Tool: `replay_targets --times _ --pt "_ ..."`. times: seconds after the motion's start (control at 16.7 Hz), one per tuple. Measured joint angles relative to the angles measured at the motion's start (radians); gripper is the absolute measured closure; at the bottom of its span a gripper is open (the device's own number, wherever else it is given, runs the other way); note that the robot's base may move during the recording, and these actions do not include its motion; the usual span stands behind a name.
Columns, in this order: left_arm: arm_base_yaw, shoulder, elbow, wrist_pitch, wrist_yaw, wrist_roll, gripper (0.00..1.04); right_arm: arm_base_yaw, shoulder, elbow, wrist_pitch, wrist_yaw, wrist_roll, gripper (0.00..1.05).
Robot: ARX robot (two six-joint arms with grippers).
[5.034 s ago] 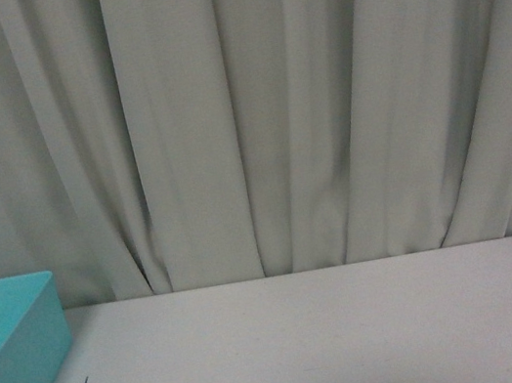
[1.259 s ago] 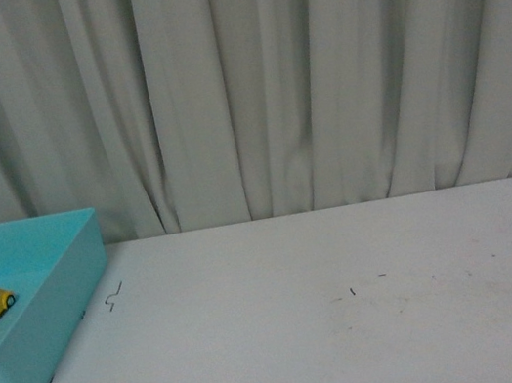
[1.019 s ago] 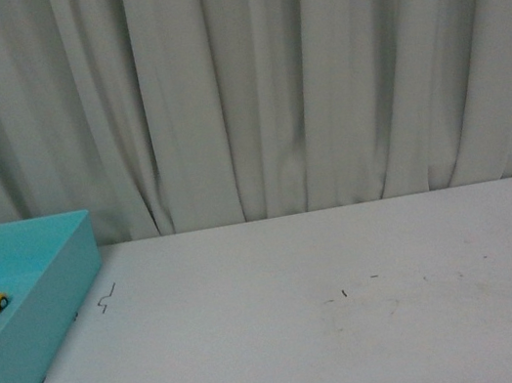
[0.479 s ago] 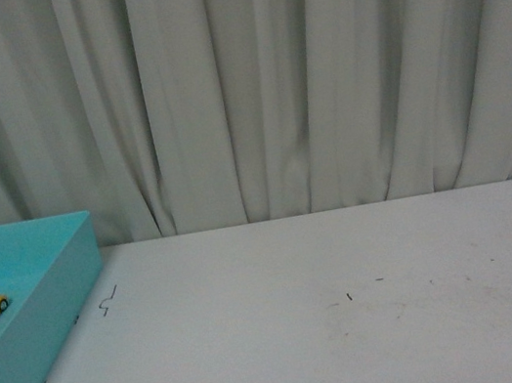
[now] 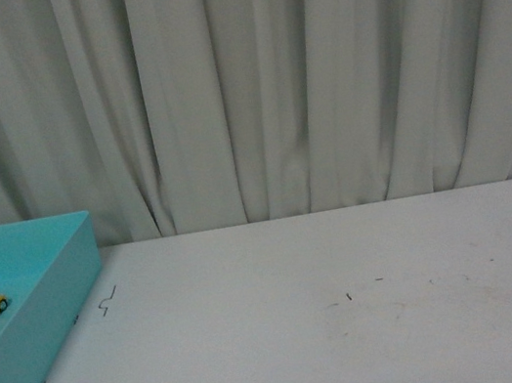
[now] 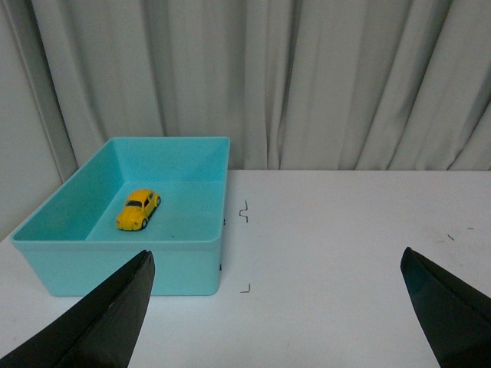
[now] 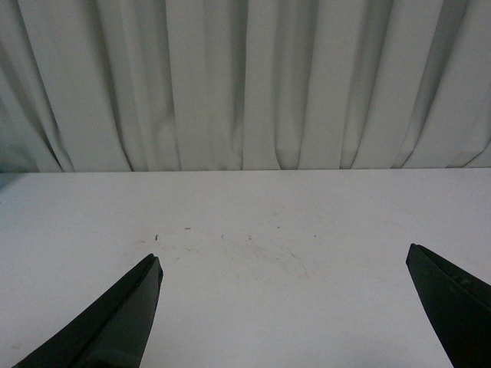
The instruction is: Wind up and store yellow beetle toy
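The left gripper (image 6: 276, 307), with black pointed fingers (image 6: 107, 322), is spread wide and holds nothing above a plain white tabletop (image 6: 345, 253). The right gripper (image 7: 284, 307) is equally wide and empty. The small glossy yellow beetle toy (image 6: 138, 209) sits on the floor of an open turquoise plastic bin (image 6: 207, 157) at the table's left. Pale grey pleated curtains (image 5: 295, 75) close off the far side.

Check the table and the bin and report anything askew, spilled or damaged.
Nothing stands out. The yellow beetle toy sits upright on its wheels inside the turquoise bin, apart from its walls. The white table bears only small dark marks and faint scuffs. The left tool and right tool are open and hold nothing.
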Motion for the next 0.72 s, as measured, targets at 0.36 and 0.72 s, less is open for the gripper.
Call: replay_targets --times 0.36,0.72 --pt "0.000 0.000 0.000 0.000 0.000 0.000 0.07 0.000 0.000 0.000 0.000 0.000 0.000 0.07" --pt "0.000 0.000 0.000 0.002 0.000 0.000 0.07 0.000 0.000 0.000 0.003 0.000 0.000 0.07"
